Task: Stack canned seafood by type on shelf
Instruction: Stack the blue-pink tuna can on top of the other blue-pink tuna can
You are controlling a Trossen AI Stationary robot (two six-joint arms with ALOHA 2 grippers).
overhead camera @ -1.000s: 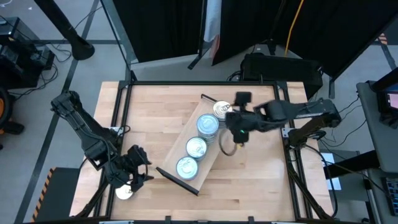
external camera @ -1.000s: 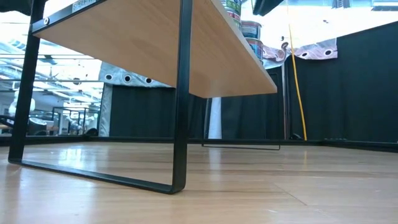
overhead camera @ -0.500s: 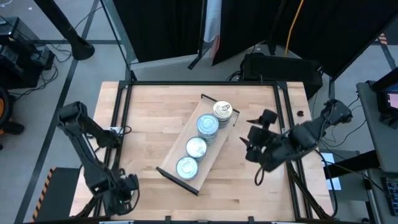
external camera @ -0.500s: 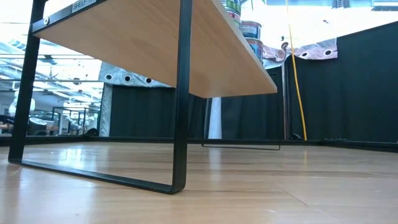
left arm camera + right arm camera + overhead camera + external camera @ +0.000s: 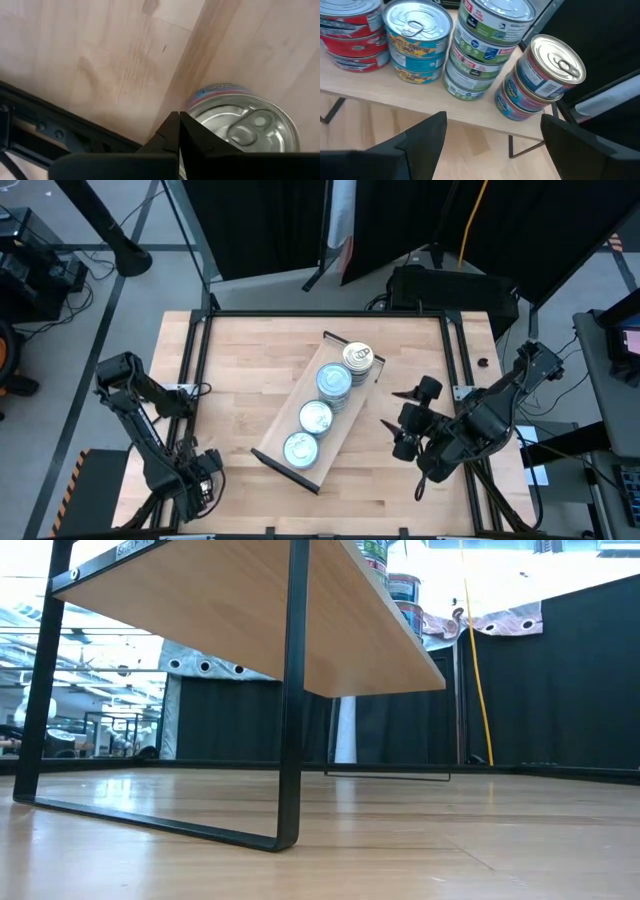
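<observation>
The shelf (image 5: 341, 425) lies slantwise in the middle of the table and carries several stacks of canned seafood (image 5: 316, 417). The right wrist view shows them as red-, blue-, green- and pink-labelled stacks (image 5: 485, 45) on the board (image 5: 395, 92). My right gripper (image 5: 395, 410) hangs open to the shelf's right, its fingers (image 5: 427, 135) apart with nothing between them. My left gripper (image 5: 203, 475) is shut at the table's near left corner. One tin with a silver pull-tab top (image 5: 245, 125) stands on the table just beside its fingertips (image 5: 178, 117). My left gripper's shut fingers point down at the tabletop right next to the pull-tab tin's rim (image 5: 192, 107). The tin is not between the fingers; it stands flat on the table. I cannot tell whether the fingers touch it.
A black frame (image 5: 200, 360) runs round the tabletop; its rail (image 5: 60, 135) lies close by my left gripper. The low view looks under the shelf board (image 5: 220, 610) past its black leg (image 5: 290, 690). Bare wood (image 5: 260, 350) lies left of the shelf.
My right gripper has drawn back from the shelf's far end toward the table's right and near edges, staying open. My left gripper has gone toward the near edge, over the lone tin at the near left corner, and has shut.
</observation>
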